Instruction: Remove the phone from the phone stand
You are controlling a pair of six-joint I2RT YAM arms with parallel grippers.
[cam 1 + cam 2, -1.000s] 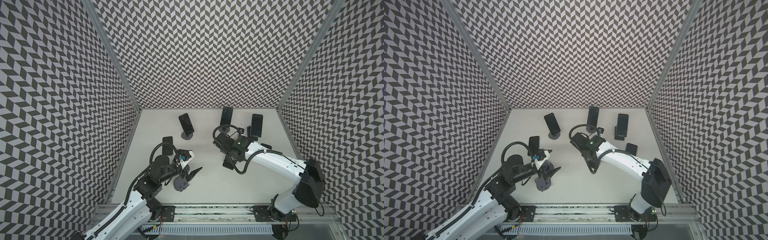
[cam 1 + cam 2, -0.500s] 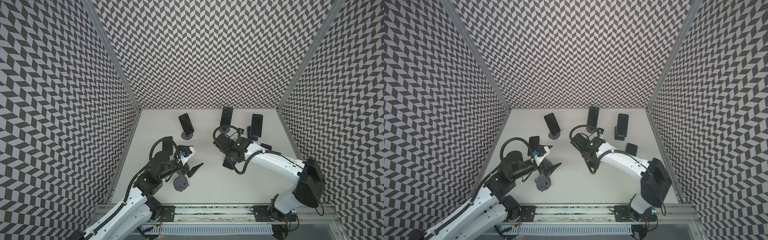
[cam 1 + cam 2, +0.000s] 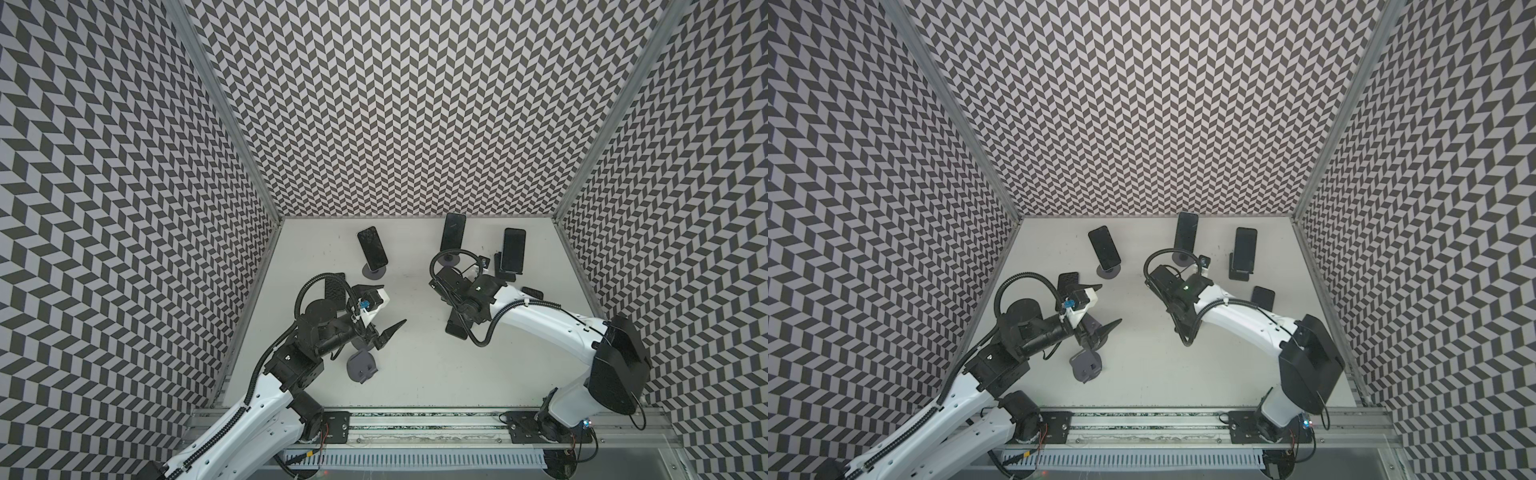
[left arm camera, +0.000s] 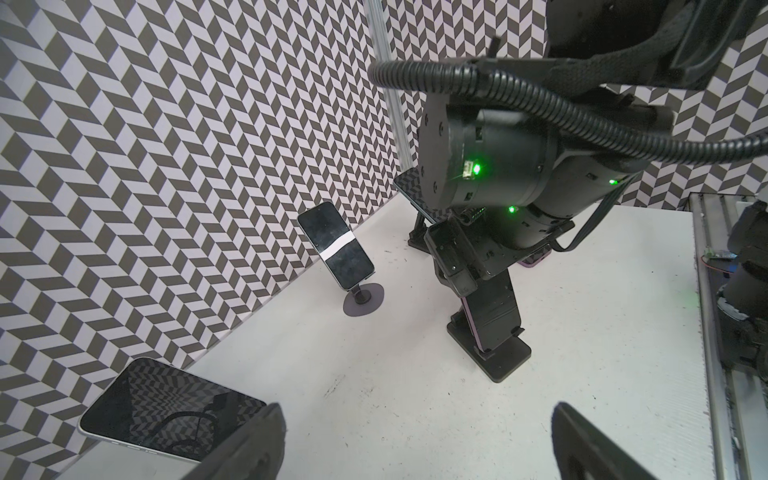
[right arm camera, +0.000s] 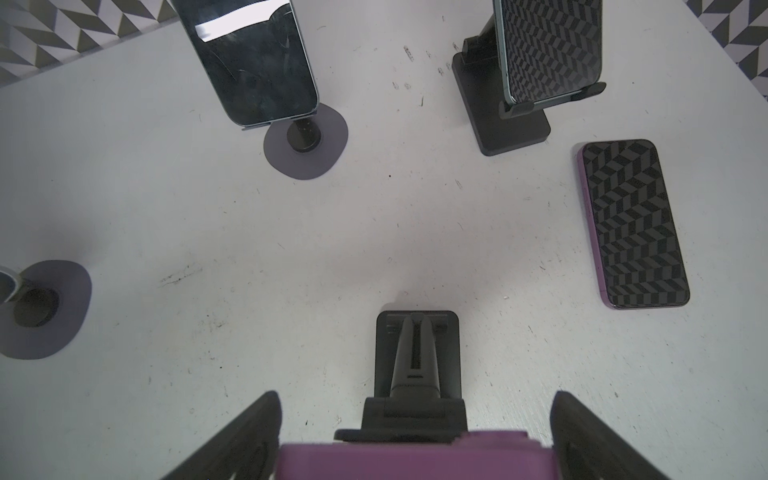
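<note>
Well left of the purple phone [image 4: 492, 316], the left pincer [image 4: 415, 415] hangs with jaws apart. The phone leans in its black stand [image 4: 505, 359], nearly hidden under the right arm [image 3: 536, 320] in both top views. The right pincer [image 5: 414, 399] straddles its top edge, jaws apart, contact unclear.

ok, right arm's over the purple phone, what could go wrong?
1. The right gripper straddles the purple phone with open jaws; a skewed close may let it slip.
2. Nothing holds its black stand; the left gripper hangs open elsewhere, so lifting might drag or tip the stand.
</note>
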